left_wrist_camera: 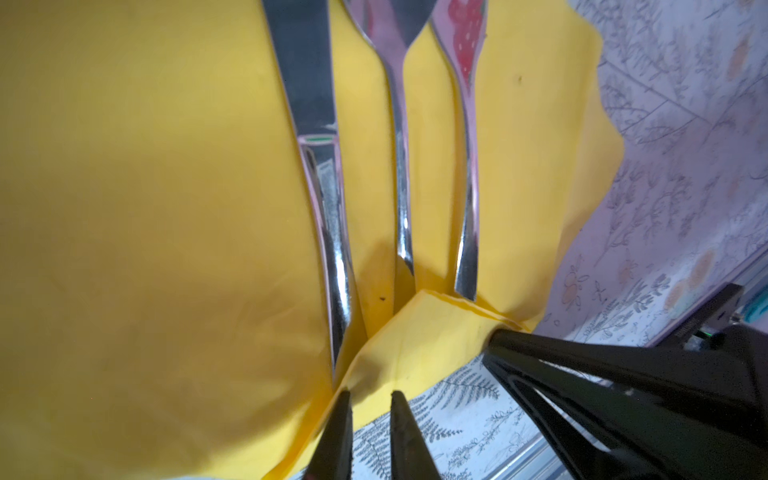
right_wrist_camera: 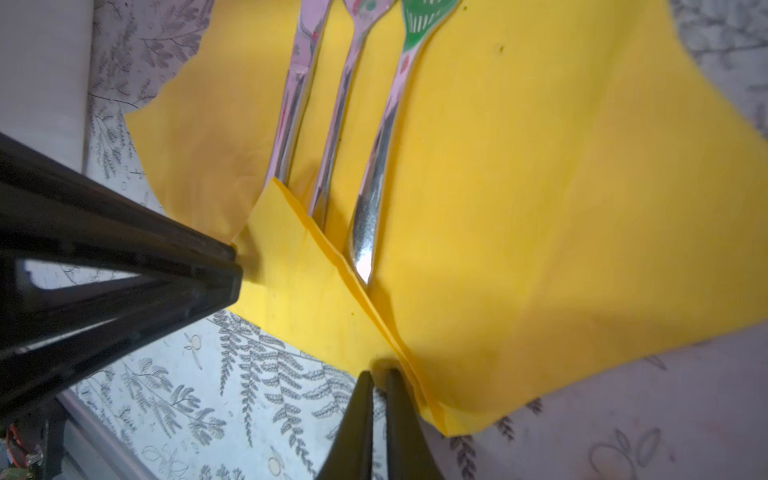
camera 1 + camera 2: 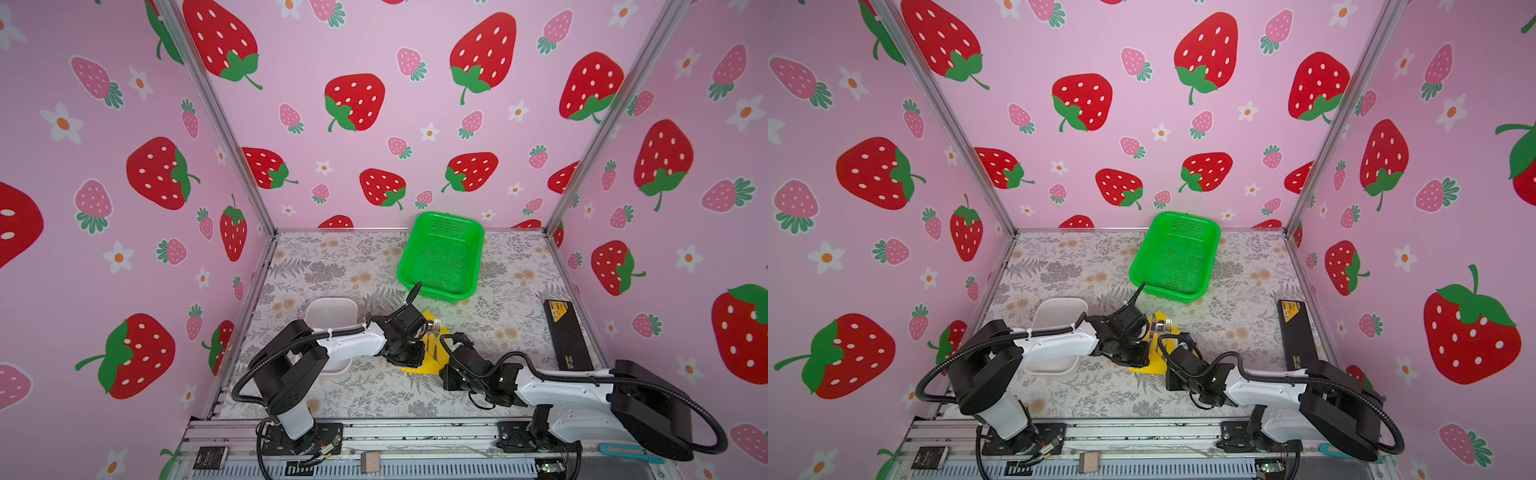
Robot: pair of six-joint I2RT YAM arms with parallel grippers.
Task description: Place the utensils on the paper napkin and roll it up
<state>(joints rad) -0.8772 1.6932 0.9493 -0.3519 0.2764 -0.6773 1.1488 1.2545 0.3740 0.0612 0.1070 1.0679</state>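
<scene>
- Both left gripper [image 1: 370, 409] and right gripper [image 2: 377, 380] clamp the paper napkin [image 2: 540, 208] by its folded edge, on the table [image 3: 374, 266].
- The utensils [image 1: 399, 166] lie side by side on it; uneven pulls could tear the paper or skew them.

My left arm [image 3: 353, 343] and right arm [image 3: 557, 390] reach low toward the middle. Now my left gripper [image 1: 370, 395] pinches the paper napkin [image 1: 166, 208] at its folded edge, jaws nearly together; my right gripper [image 2: 378, 374] nips that fold just beside it.
</scene>
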